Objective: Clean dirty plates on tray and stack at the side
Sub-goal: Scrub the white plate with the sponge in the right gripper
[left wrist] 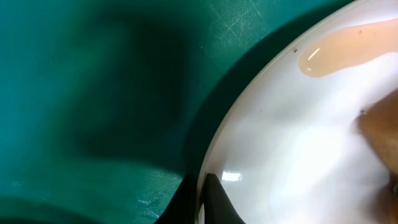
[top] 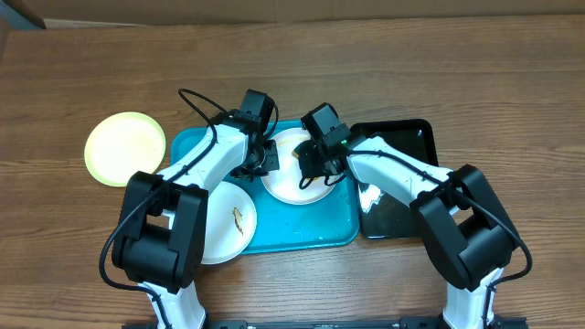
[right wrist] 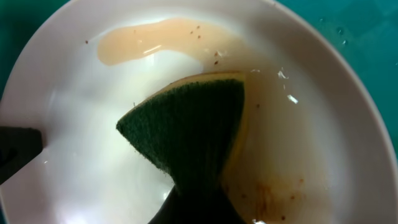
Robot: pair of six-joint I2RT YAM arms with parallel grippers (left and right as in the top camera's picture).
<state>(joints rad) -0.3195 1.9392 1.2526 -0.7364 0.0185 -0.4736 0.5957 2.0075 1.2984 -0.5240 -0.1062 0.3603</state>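
The wooden worktop [top: 82, 73] carries the turquoise tray [top: 311, 228], with a black tray [top: 407, 137] just beside it on my right. A yellow-green plate [top: 125, 148] lies off the turquoise tray, on the wood to my left. A smeared white plate [top: 228, 224], marked brown, sits at the tray's near-left corner. The middle plate [top: 292, 187] lies in the tray between my two arms. My left jaws are clenched on its rim, which runs between the two tips. My right jaws grasp the sponge [right wrist: 186, 130], its yellow face toward that plate, beside a pale brown streak [right wrist: 155, 37] and brown specks [right wrist: 267, 193].
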